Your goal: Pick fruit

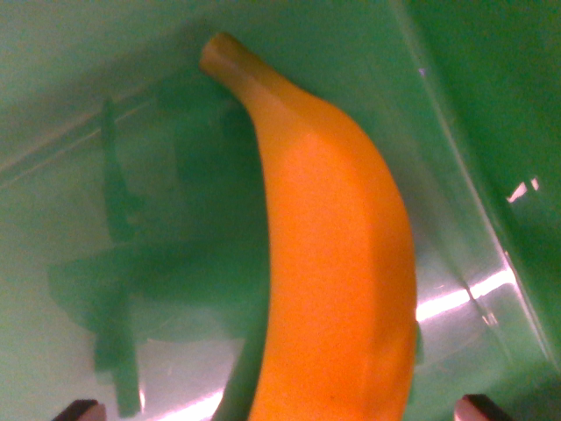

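Note:
A large yellow-orange banana (333, 263) fills the middle of the wrist view, its stem end at the upper left and its body running down to the bottom edge. It lies inside a green plastic bin (105, 105). Two dark fingertips (81, 410) of my gripper (280, 410) peek in at the bottom corners, one on each side of the banana, set wide apart. The fingers stand clear of the fruit's sides, so the gripper is open around it. The banana's lower end is cut off by the frame.
The bin's wall (491, 114) rises along the wrist view's right, with a bright glare streak near its lower corner. The arm's shadow falls on the bin floor to the banana's left.

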